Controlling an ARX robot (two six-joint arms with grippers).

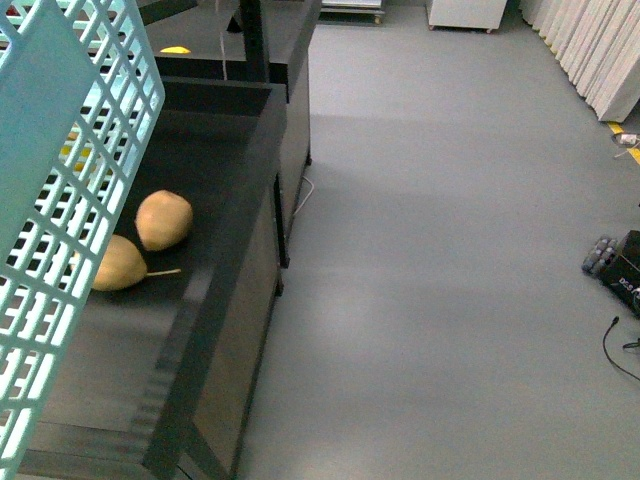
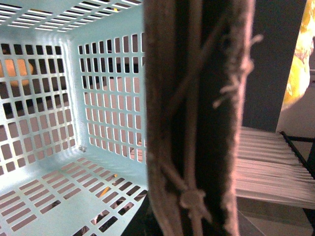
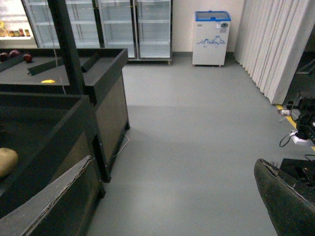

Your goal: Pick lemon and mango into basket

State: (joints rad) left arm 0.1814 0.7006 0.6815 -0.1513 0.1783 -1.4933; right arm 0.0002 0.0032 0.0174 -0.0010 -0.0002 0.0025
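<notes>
A light blue slotted basket (image 1: 70,200) hangs tilted at the left of the front view, above the dark table. My left gripper (image 2: 194,123) is shut on its wall; the left wrist view looks into the empty basket (image 2: 74,128) past a dark padded finger. A small bright yellow fruit (image 1: 175,49) lies on the far table, also in the right wrist view (image 3: 47,81); I cannot tell whether it is the lemon or the mango. My right gripper (image 3: 167,211) is open over bare floor, nothing between its fingers (image 3: 288,201).
Two tan pears (image 1: 150,240) lie on the near dark display table (image 1: 230,250). Dark red apples (image 3: 15,53) sit on the far table, beside a black post (image 3: 66,44). Grey floor stretches right, with cables and gear (image 1: 615,265), curtains, a freezer (image 3: 211,37) and glass fridges behind.
</notes>
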